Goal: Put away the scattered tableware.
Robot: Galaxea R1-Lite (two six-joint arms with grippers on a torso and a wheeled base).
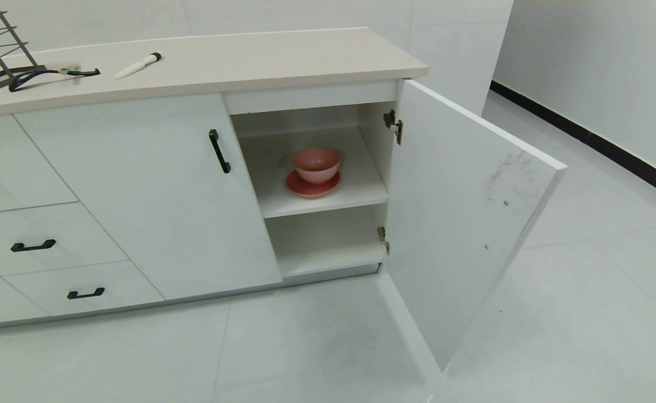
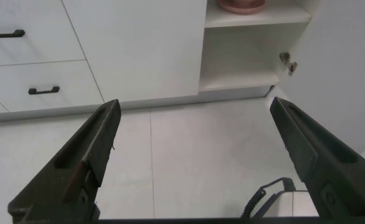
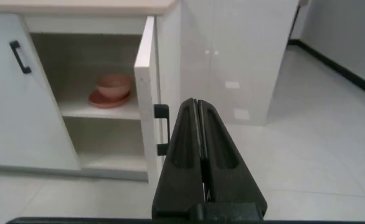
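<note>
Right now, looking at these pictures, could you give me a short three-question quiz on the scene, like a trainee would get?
1. True or false: the pink bowl sits on the plate on the cupboard's upper shelf.
2. The cupboard door on the right is: A) shut, B) swung open, C) taken off.
3. Fill in: the left claw is open; the right claw is ____.
Key: 1 true; 2 B; 3 shut.

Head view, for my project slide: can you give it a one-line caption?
Pink bowl stacked on a pink plate on the upper shelf of a white cabinet, its door open.
</note>
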